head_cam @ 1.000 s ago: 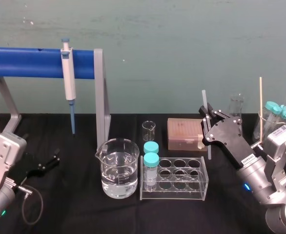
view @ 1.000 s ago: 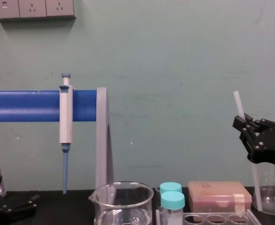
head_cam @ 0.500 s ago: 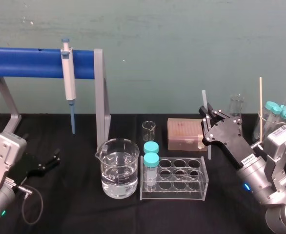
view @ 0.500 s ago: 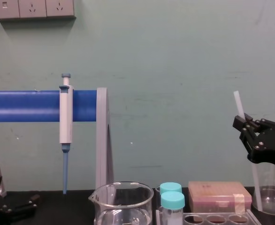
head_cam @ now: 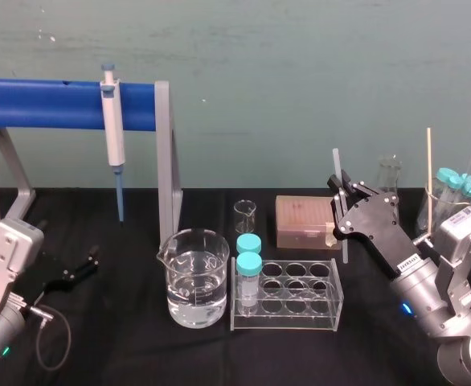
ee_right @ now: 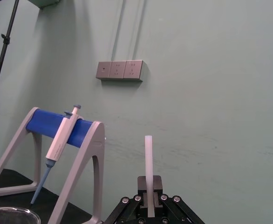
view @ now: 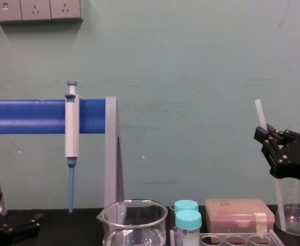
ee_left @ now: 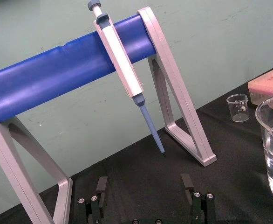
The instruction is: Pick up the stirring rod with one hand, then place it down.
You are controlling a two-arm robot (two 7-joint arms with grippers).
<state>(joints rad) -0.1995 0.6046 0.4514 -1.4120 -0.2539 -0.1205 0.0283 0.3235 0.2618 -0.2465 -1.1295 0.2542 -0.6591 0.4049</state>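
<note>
Translucent white and pencil-thin, the stirring rod (ee_right: 148, 158) was pinched between the black fingers (ee_right: 141, 185) of my right gripper (head_cam: 343, 193). They were closed narrow on its upper part, with a short length standing above them. The rod hung nearly upright, leaning a little, at the right of the bench beside the tan tip box (head_cam: 303, 220). Its lower end reached down behind the clear rack (head_cam: 287, 307), and I could not tell whether it was clear of the black table (head_cam: 139, 346).

I judged the pick-up half done, since the grasp looked secure and the rod was carried by the fingers alone. Setting it down and opening the fingers was all that was left.

My left gripper (ee_left: 144, 181) lay parked low at the left edge of the table with its fingers spread wide and nothing between them.

I counted:
- one rod in hand
- one thin tan stick (head_cam: 429, 173) standing in glassware at the far right
- one pipette (head_cam: 112, 133) hanging on the blue stand (head_cam: 51, 103)
- one large beaker (head_cam: 195, 277) of water
- one small beaker (head_cam: 245, 216)
- one conical flask (head_cam: 390, 173)
- two teal-capped vials (head_cam: 249, 269) in the rack, beside six empty wells
</note>
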